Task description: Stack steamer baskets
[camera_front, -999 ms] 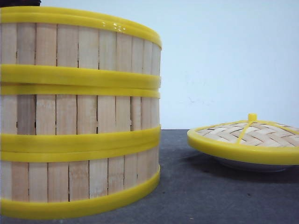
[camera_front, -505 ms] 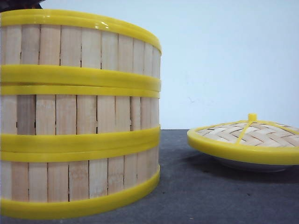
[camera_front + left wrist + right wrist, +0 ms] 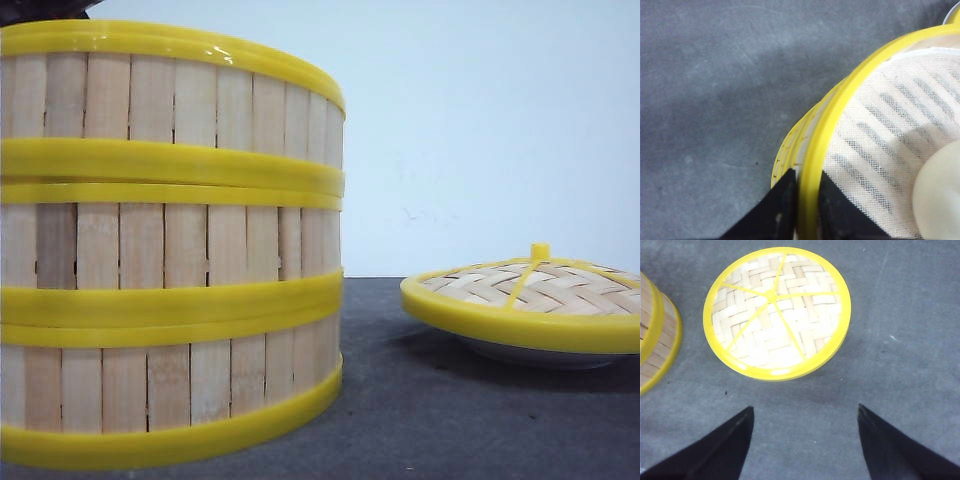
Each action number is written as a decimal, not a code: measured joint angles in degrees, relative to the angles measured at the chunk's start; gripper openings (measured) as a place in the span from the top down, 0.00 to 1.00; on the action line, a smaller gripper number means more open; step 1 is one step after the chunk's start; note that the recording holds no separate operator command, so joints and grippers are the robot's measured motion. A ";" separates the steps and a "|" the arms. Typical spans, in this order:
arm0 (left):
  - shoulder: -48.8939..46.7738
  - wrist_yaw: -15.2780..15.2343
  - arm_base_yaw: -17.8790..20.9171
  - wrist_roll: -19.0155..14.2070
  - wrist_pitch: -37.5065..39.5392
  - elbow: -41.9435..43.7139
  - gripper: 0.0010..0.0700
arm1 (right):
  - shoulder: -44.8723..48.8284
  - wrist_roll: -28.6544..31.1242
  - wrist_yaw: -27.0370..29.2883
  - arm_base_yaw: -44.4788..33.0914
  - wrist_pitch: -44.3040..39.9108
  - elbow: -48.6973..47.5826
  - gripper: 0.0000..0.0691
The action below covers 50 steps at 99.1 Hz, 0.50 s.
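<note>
Slatted, yellow-rimmed steamer baskets (image 3: 170, 245) stacked three high; woven domed lid (image 3: 530, 295) beside. Left gripper (image 3: 807, 200) clamped on top rim; right gripper (image 3: 805, 440) spread.

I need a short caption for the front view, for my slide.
Three steamer baskets stacked on the dark table, woven lid resting beside them.

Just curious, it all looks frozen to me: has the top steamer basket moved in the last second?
Yes, slightly: the top steamer basket has sunk, its upper rim now lower against the wall behind, closing onto the middle basket.
</note>
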 joint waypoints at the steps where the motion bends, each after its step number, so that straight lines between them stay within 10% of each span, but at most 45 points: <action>1: 0.00 0.00 0.00 -0.02 0.00 0.00 0.94 | 0.00 0.00 0.00 0.00 0.00 0.02 0.41; 19: 0.00 -0.20 0.09 -0.24 0.68 0.00 0.75 | 0.00 0.00 0.00 0.00 0.02 0.00 0.41; 50: 0.00 -0.63 0.04 -0.26 -1.07 0.00 0.73 | -0.02 0.00 0.13 0.00 1.81 -1.38 0.41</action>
